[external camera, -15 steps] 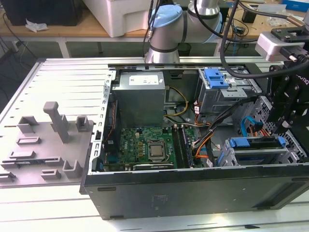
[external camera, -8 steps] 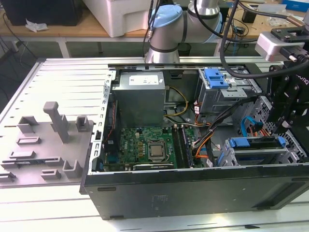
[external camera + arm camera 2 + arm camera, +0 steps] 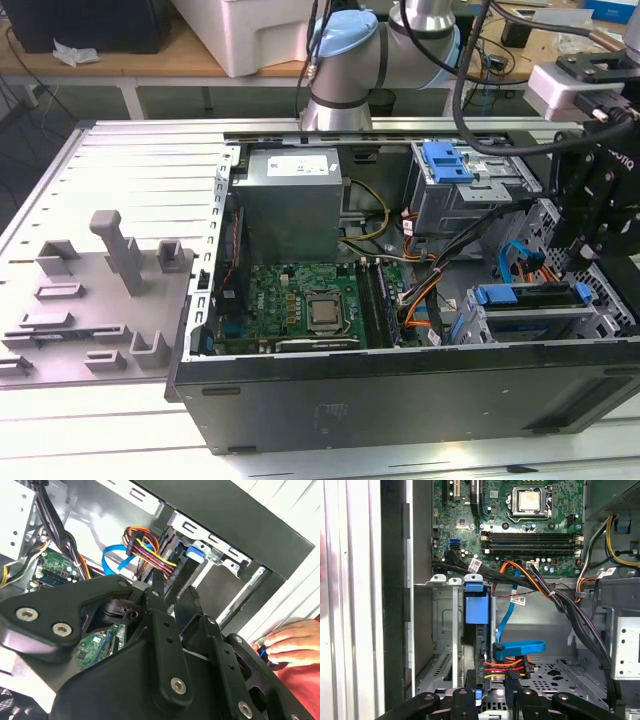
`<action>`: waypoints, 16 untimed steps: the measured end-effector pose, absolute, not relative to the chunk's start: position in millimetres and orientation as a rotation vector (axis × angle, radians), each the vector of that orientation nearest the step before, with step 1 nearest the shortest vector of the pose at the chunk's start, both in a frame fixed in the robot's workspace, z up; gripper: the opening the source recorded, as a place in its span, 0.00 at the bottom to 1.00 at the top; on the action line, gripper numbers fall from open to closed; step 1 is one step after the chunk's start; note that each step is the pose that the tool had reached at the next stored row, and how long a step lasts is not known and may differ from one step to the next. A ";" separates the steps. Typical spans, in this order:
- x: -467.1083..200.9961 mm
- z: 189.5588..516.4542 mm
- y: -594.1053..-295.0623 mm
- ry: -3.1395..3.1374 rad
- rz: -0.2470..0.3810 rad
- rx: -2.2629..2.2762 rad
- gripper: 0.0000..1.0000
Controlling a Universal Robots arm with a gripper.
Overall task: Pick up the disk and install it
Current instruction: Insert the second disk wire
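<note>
The disk (image 3: 474,611) stands on edge in a slot of the grey drive cage (image 3: 445,615), its blue carrier frame showing along the edge. In the exterior view that blue edge (image 3: 528,297) lies in the lower cage at the case's right end. My gripper (image 3: 492,682) hovers over the cabled end of the disk, fingers apart on either side of it and touching nothing I can see. In the second wrist view the two black fingertips (image 3: 159,587) are spread, with the blue carrier tab (image 3: 192,555) beyond them.
Bundled power and data cables (image 3: 555,595) cross between the motherboard (image 3: 300,300) and the cages. A second cage with a blue bracket (image 3: 447,160) sits further back. A person's hand (image 3: 285,642) rests outside the case wall. A grey fixture plate (image 3: 90,290) lies at the exterior view's left.
</note>
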State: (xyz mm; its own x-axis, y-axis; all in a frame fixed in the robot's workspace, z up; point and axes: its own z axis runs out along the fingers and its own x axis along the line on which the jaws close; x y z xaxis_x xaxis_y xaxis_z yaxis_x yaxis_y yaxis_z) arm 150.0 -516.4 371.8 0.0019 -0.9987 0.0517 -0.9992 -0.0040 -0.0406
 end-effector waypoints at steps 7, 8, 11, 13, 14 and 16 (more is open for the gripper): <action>143.6 370.0 -508.5 -2.205 0.115 2.212 0.36; 141.3 369.8 -508.4 -2.205 0.115 2.212 0.36; 134.0 368.3 -508.5 -2.205 0.116 2.212 0.36; 131.6 366.1 -508.5 -2.205 0.117 2.212 0.36; 130.6 364.2 -508.5 -2.205 0.117 2.212 0.36; 130.1 363.3 -508.5 -2.205 0.118 2.212 0.36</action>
State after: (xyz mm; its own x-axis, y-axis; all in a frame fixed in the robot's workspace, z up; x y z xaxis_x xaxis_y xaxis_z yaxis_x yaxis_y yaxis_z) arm 130.1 -508.5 363.3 0.0020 -0.9979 0.0649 -0.9991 -0.0047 -0.0415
